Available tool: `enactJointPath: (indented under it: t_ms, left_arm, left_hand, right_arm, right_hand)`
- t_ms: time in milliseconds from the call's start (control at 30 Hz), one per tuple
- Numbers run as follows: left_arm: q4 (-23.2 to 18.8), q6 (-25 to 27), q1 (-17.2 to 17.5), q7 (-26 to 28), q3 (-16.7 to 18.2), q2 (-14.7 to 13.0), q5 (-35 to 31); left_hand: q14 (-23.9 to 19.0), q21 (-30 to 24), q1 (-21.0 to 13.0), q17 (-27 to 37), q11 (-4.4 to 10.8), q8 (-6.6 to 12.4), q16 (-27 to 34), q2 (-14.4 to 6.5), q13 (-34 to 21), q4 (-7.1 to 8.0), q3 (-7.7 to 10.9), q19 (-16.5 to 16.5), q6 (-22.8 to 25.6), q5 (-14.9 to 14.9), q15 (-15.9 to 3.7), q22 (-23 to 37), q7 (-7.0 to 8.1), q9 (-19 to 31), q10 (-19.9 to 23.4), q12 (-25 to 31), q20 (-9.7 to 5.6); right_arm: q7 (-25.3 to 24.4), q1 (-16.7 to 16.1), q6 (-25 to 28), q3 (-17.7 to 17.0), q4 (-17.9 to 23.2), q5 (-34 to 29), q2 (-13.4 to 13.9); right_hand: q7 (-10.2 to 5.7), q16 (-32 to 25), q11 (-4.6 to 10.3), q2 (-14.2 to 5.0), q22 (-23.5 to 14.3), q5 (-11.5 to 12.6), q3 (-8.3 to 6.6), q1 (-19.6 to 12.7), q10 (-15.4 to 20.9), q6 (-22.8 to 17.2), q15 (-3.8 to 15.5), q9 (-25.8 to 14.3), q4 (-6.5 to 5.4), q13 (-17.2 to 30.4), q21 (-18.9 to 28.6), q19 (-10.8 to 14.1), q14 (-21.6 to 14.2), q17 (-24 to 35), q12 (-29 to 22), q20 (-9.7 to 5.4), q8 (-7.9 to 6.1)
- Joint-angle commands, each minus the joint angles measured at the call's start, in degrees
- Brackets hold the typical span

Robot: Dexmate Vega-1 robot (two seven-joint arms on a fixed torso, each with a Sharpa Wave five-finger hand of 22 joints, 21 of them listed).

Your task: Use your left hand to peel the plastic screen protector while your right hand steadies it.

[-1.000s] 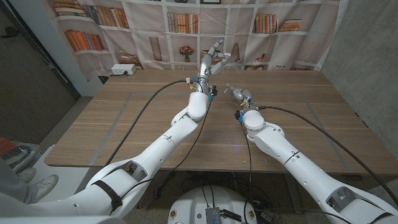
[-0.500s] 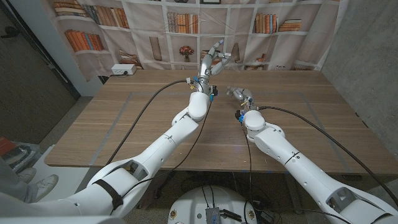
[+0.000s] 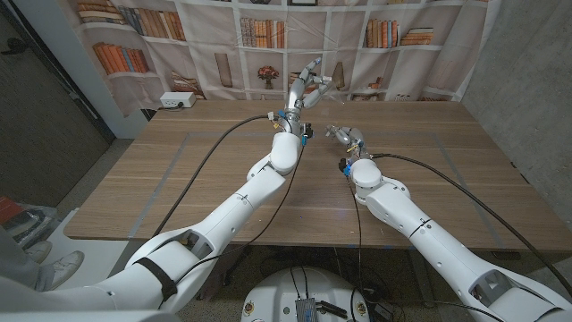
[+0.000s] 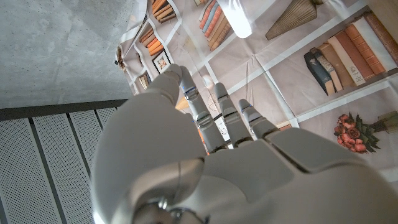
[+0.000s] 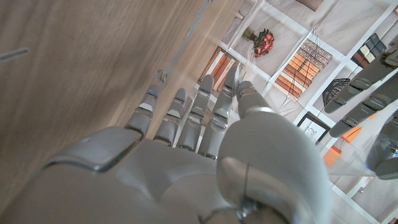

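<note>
No legible writing shows; whether the left robot hand (image 3: 305,87) or right robot hand (image 3: 343,135) holds anything cannot be told.

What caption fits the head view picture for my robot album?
Robot's left hand raised above the wooden table, right hand low beside it, bookshelf backdrop behind.

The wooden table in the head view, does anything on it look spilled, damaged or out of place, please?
Nothing stands out. The brown wooden table shows no spill or damage. The left hand is raised over its far edge; the right hand is low over the tabletop.
</note>
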State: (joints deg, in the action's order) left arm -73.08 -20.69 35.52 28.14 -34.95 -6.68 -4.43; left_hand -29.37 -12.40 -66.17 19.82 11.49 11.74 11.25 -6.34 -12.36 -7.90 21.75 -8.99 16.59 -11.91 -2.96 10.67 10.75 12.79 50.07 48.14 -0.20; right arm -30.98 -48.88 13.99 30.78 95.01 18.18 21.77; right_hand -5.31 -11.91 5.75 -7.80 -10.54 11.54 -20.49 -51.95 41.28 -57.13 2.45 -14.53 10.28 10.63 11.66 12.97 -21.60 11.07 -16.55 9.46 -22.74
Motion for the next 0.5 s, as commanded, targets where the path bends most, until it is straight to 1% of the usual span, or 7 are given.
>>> enactJointPath:
  t_ms: [33,100,167,233,367,500]
  left_arm:
    - [0.54,-1.51,-0.41,-0.15,0.21,-0.07,0.21]
    - [0.57,-1.77,-0.34,-0.07,0.19,-0.06,0.19]
    - [0.82,-1.93,-0.43,0.16,0.09,0.0,-0.05]
    - [1.23,-2.68,-0.49,0.14,0.16,0.24,0.32]
    - [0.5,-3.2,-0.33,0.48,0.19,-0.21,-0.2]
    - [0.42,-4.39,-0.25,0.7,0.42,-0.06,0.31]
  left_hand:
    - [-0.51,0.22,-0.45,0.06,0.33,0.22,0.13,0.08,-0.21,-0.01,0.55,-0.01,0.27,0.0,-10.07,0.03,0.0,0.1,0.1,0.27,-0.12]
    - [-0.46,0.22,-0.49,0.05,0.32,0.25,0.1,0.11,-0.19,-0.04,0.57,-0.02,0.34,0.0,-10.11,0.03,0.03,0.1,0.1,0.27,-0.16]
    - [-0.48,0.22,-0.46,0.07,0.3,0.27,0.13,0.12,-0.13,-0.03,0.56,-0.02,0.38,0.01,-10.09,0.03,-0.05,0.1,0.06,0.25,-0.15]
    - [-0.48,0.23,-0.48,0.06,0.3,0.25,0.12,0.12,-0.14,-0.04,0.57,-0.01,0.33,0.01,-10.09,0.03,0.0,0.1,0.08,0.28,-0.15]
    - [-0.46,0.23,-0.47,0.06,0.32,0.23,0.11,0.12,-0.11,-0.03,0.59,-0.01,0.3,0.01,-10.04,0.03,0.0,0.1,0.02,0.27,-0.15]
    - [-0.46,0.24,-0.46,0.06,0.33,0.21,0.12,0.07,-0.06,0.0,0.63,0.01,0.25,0.01,-10.04,0.03,-0.05,0.09,-0.02,0.26,-0.15]
  right_arm:
    - [0.43,-0.15,0.07,-0.33,-0.23,1.27,-0.23]
    - [0.33,-0.13,0.2,-0.28,-0.23,1.23,-0.17]
    - [0.26,-0.13,0.36,-0.33,-0.31,1.35,-0.17]
    - [0.45,-0.18,0.5,-0.72,-0.63,2.19,-0.41]
    - [0.38,0.0,1.17,-0.99,-1.22,2.99,-0.62]
    - [0.48,0.24,1.47,-1.1,-1.94,3.63,-0.84]
  right_hand:
    - [0.72,-0.17,0.11,0.18,-0.28,0.42,-0.62,-1.16,0.28,-0.08,2.62,-0.43,0.05,0.13,0.4,0.28,-0.71,0.18,-0.19,-0.28,-0.62]
    - [0.81,-0.8,0.07,0.23,-0.28,0.64,-0.68,-1.74,0.4,-0.16,3.92,-0.8,-0.1,0.13,0.46,0.43,-2.41,0.25,-0.11,-0.06,-0.81]
    - [1.04,-1.04,0.02,0.28,-0.28,0.81,-0.76,-2.09,0.42,-0.1,4.36,-0.97,-0.09,0.13,0.48,0.5,-3.19,0.26,-0.06,-0.02,-0.86]
    - [1.1,-1.06,0.02,0.35,-0.28,0.88,-0.77,-2.18,0.47,-0.09,4.42,-1.04,-0.1,0.13,0.49,0.53,-3.33,0.25,-0.05,0.01,-0.89]
    - [1.31,-0.81,0.0,0.46,-0.29,1.02,-0.78,-2.31,0.58,-0.07,4.06,-1.2,-0.18,0.13,0.5,0.56,-2.9,0.25,-0.04,-0.04,-0.95]
    - [1.39,-0.73,-0.05,0.56,-0.29,1.09,-0.75,-2.37,0.52,-0.18,3.92,-1.31,-0.24,0.12,0.51,0.59,-2.83,0.25,0.02,0.02,-1.04]
